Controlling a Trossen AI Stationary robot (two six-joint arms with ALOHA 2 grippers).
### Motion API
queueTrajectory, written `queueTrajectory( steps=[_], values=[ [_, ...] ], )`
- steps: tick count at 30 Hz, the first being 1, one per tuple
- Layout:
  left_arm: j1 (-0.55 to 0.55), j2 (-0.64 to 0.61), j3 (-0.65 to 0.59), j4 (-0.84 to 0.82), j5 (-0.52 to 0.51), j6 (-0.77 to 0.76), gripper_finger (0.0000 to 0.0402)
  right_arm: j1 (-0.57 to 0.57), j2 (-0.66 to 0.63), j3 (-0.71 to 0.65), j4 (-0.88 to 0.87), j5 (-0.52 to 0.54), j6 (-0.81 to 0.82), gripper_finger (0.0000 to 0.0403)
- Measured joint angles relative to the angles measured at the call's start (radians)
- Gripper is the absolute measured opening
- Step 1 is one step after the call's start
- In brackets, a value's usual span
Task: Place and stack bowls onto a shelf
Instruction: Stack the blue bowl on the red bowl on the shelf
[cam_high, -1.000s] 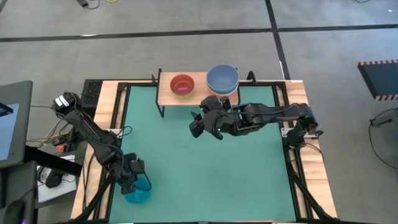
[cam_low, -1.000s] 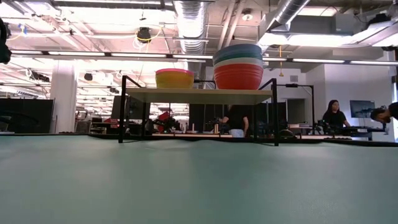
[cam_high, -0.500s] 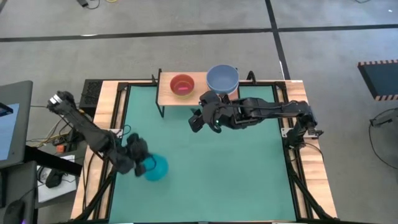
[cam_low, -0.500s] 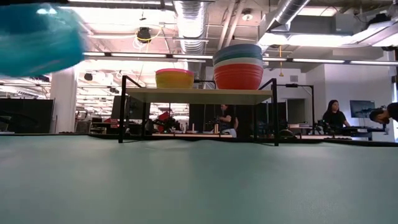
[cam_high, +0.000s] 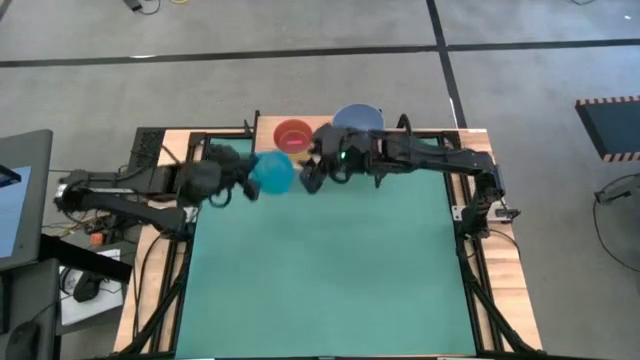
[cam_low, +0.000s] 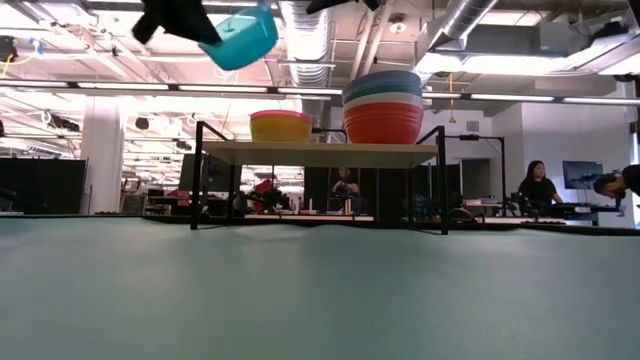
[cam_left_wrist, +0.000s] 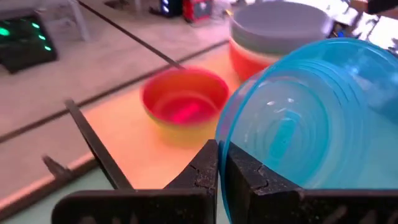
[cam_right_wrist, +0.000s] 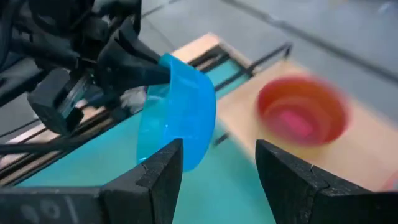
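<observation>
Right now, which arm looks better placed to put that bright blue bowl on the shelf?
The left. Its gripper is shut on the cyan bowl, raised beside the shelf. The right gripper is open beside the bowl and holds nothing.

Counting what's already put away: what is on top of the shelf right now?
On the shelf stand two stacks: a short one, pink inside yellow, and a taller stack with red at the bottom and pale blue on top. Bowls nested inside are partly covered, so the count is uncertain.
</observation>
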Motion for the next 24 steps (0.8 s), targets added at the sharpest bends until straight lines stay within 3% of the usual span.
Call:
queueTrajectory(
  steps=[6,12,16,24],
  values=[
    [0.305,0.052,0.027,0.127,0.155,0.141,0.0,-0.091,-0.051,0.0,0.096,0.009,-0.162,0.0225],
    [0.544,0.208,0.103,0.176,0.468,0.181,0.0,-0.191,-0.114,0.0,0.084,0.008,-0.198,0.0225],
    [0.623,0.342,0.208,0.133,0.556,0.225,0.0,-0.235,-0.134,0.0,0.063,0.008,-0.197,0.0225],
    [0.678,0.564,0.504,-0.169,0.604,0.344,0.0,-0.25,-0.135,0.0,-0.01,0.005,-0.197,0.0225]
  ],
)
